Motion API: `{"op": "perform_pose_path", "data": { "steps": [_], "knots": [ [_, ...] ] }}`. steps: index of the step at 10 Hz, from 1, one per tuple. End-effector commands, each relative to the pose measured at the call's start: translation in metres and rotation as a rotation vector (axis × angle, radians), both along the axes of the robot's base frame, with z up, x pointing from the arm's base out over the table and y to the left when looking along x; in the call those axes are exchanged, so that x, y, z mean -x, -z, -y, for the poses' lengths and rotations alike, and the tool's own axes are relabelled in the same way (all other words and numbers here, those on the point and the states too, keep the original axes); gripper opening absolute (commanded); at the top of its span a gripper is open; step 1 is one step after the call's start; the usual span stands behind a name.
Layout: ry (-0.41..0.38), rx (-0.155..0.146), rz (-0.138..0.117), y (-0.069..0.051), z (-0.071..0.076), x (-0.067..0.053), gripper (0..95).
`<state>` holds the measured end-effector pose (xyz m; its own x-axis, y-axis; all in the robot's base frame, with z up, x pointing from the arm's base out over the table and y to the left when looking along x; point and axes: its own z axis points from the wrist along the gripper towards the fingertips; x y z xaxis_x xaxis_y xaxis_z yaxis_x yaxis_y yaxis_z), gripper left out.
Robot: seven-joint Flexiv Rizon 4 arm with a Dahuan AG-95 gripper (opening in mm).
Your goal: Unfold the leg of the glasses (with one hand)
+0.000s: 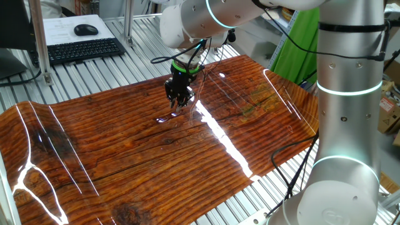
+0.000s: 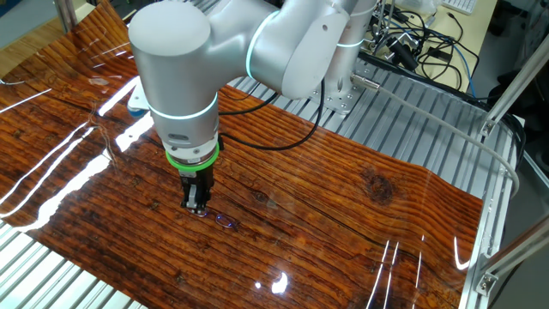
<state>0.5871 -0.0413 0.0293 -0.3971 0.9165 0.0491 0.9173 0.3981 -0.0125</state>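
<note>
The glasses (image 2: pixel 225 221) are a tiny pinkish-purple wire frame lying on the wood-grain table sheet (image 2: pixel 343 206). In the one fixed view they glint just left of and below the fingertips (image 1: pixel 165 118). My black gripper (image 2: pixel 197 207) points straight down with its tips just above the table, right beside the glasses' left end; it also shows in the one fixed view (image 1: pixel 180 104). The fingers stand close together with almost no gap. The leg is too fine to make out, and I cannot tell whether it lies between the fingertips.
White glare streaks cross the sheet (image 1: pixel 219 134). A keyboard (image 1: pixel 78 50) and mouse (image 1: pixel 85 29) lie beyond the far edge. The arm's base column (image 1: pixel 347 112) stands at the right. Cables (image 2: pixel 412 39) and a metal rail (image 2: pixel 446 120) lie behind the table.
</note>
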Motion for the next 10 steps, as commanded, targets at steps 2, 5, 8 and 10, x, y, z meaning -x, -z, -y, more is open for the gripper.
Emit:
{"op": "perform_pose_path", "data": {
  "steps": [2,5,8,10],
  "knots": [
    [0.000,0.000,0.003,0.0027,0.0007,0.0010,19.0],
    [0.001,-0.002,0.006,0.0059,0.0016,0.0015,19.0],
    [0.001,-0.003,0.020,0.0092,0.0022,0.0020,0.0],
    [0.000,-0.004,0.026,0.0094,0.0025,0.0019,0.0]
  ]
}}
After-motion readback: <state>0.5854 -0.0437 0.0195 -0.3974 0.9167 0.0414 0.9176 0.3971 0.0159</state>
